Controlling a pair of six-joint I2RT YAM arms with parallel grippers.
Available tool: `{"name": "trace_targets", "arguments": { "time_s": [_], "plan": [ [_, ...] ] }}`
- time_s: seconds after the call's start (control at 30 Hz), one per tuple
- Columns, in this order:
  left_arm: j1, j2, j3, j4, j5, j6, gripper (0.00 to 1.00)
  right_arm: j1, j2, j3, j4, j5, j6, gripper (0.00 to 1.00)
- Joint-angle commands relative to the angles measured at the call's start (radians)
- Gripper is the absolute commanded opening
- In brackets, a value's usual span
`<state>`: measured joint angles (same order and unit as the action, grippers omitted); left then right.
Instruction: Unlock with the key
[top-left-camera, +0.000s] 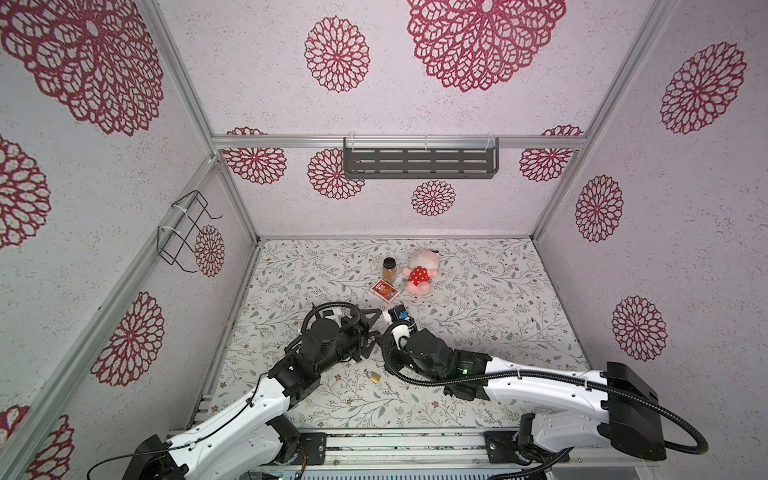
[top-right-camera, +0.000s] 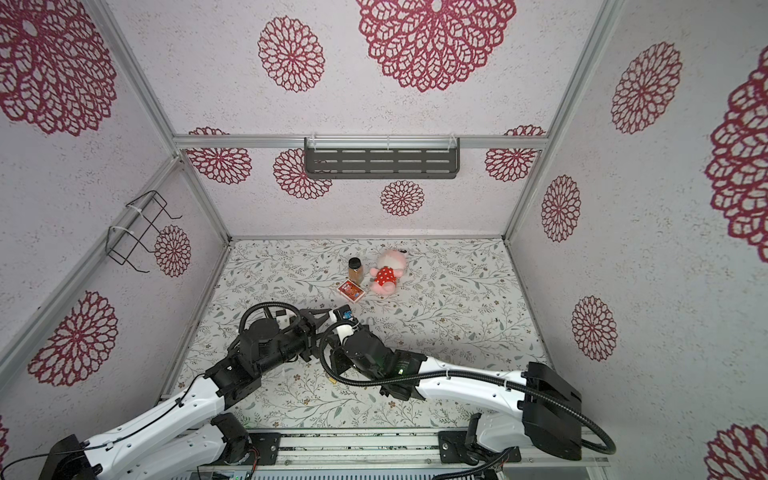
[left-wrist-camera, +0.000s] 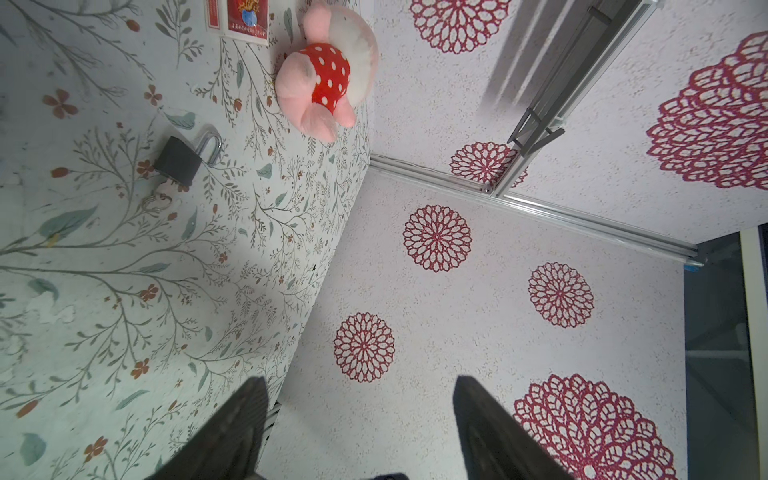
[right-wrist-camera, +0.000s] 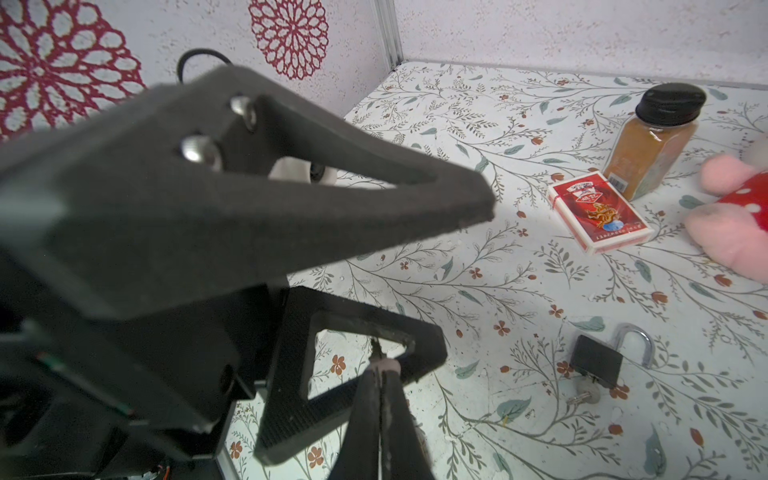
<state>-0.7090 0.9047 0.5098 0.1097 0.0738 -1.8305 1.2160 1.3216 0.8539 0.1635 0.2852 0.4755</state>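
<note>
Brass catches the eye first: a small brass padlock (top-left-camera: 374, 376) lies on the floral counter (top-left-camera: 478, 291), low and central in a top view, between the two arms. Past it, the left end effector (left-wrist-camera: 359, 380) stands wide with nothing between its fingers. The right end effector (right-wrist-camera: 381, 370) is pinched tight; whether on anything, I cannot tell. Beyond, at the lower right of the right wrist view, a black padlock (right-wrist-camera: 596, 365) lies flat with a key (right-wrist-camera: 584, 398) in its base. Farthest are a card box (right-wrist-camera: 598, 212), a spice jar (right-wrist-camera: 652, 145) and a pink plush (right-wrist-camera: 731, 224).
</note>
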Motion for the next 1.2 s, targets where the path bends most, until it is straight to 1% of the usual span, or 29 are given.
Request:
{"name": "trace_targets", "arguments": {
  "time_s": [0.0, 0.3, 0.47, 0.7, 0.73, 0.87, 1.17],
  "plan": [
    [-0.004, -0.021, -0.01, -0.016, -0.029, 0.0, 0.7, -0.002, -0.041, -0.004, 0.015, 0.02, 0.017, 0.0],
    [-0.004, -0.025, -0.01, -0.042, -0.041, 0.0, 0.52, -0.003, -0.056, -0.004, 0.01, 0.043, 0.013, 0.0],
    [-0.004, -0.027, -0.005, -0.051, -0.04, 0.009, 0.45, -0.002, -0.042, 0.018, 0.0, 0.044, -0.007, 0.0],
    [-0.004, -0.021, 0.008, -0.056, -0.031, 0.016, 0.45, -0.002, -0.03, 0.055, -0.013, 0.036, -0.048, 0.0],
    [-0.004, -0.021, 0.007, -0.061, -0.032, 0.017, 0.46, -0.031, -0.03, 0.058, -0.012, 0.034, -0.053, 0.0],
    [-0.004, -0.021, 0.004, -0.06, -0.03, 0.01, 0.49, -0.041, -0.027, 0.077, -0.009, 0.025, -0.073, 0.0],
    [-0.004, -0.023, 0.014, -0.053, -0.019, 0.003, 0.5, -0.046, 0.011, 0.094, 0.05, -0.048, -0.09, 0.0]
  ]
}}
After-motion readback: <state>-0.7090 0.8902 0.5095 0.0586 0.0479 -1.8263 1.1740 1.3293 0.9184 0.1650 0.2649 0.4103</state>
